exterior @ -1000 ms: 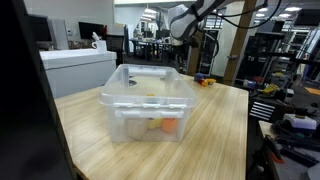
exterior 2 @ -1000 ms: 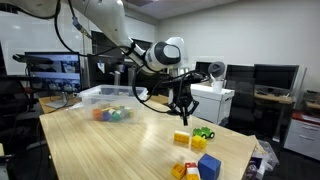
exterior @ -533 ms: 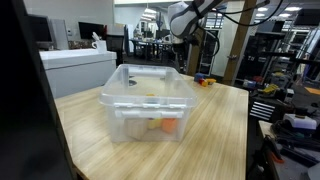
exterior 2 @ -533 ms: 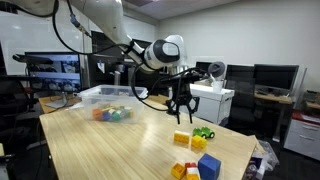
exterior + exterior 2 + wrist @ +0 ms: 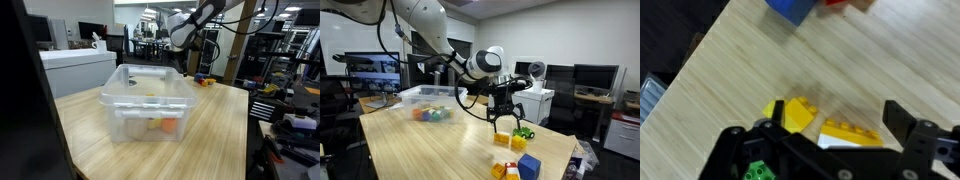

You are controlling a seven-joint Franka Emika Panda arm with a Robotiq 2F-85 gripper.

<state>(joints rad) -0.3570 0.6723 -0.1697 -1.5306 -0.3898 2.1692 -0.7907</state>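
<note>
Clear bin left of centre in an exterior view, contents blurred. Gripper at mid-frame: jaws spread wide, holding nothing, hanging just above the yellow brick on the table. Wrist view, top edge: blue block cut off.

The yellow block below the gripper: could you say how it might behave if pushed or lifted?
The yellow block looks like rigid plastic, so probably stiff and light. Flat-sided, it should slide on the wooden table, not roll.
</note>
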